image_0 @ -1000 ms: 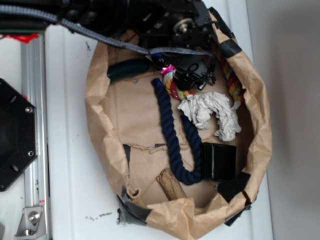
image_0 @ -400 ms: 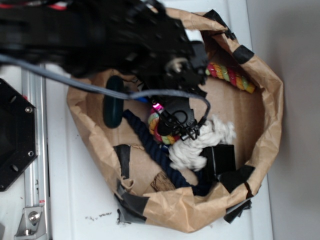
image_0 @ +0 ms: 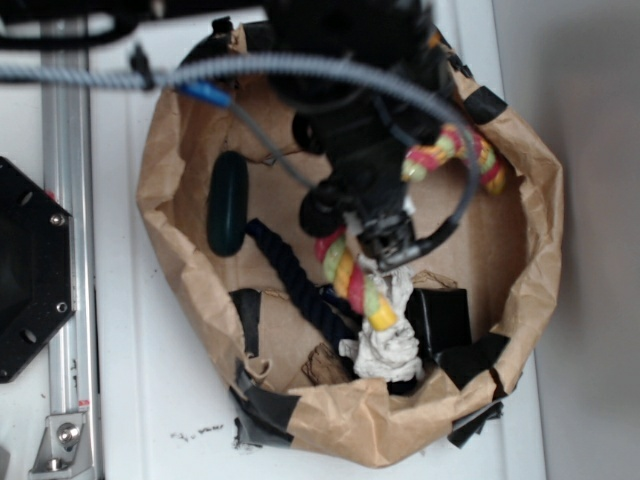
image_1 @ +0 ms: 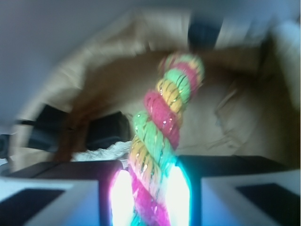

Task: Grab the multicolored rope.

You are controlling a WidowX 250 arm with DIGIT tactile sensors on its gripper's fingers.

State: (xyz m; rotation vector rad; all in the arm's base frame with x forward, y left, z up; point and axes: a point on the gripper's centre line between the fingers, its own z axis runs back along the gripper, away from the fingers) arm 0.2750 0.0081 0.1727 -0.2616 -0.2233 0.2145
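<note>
The multicolored rope (image_0: 352, 280) (image_1: 162, 141), twisted from red, yellow and green strands, hangs lifted above the paper-lined basket (image_0: 190, 290). My gripper (image_0: 385, 238) (image_1: 149, 195) is shut on it, both lit pads pressing its sides in the wrist view. One end droops over a separate crumpled white wad (image_0: 385, 345) near the front wall. The other stretch of the multicolored rope (image_0: 455, 150) arcs up to the right behind the arm. The arm hides the middle of the rope.
A dark navy rope (image_0: 295, 275) lies on the basket floor at left of the gripper. A dark green oval object (image_0: 228, 202) sits by the left wall. A black box (image_0: 440, 320) stands at front right. A metal rail (image_0: 68, 250) runs along the left.
The gripper has risen with the multicolored rope, and one end of the rope now dangles. The basket shifted between the earliest frame and now.
</note>
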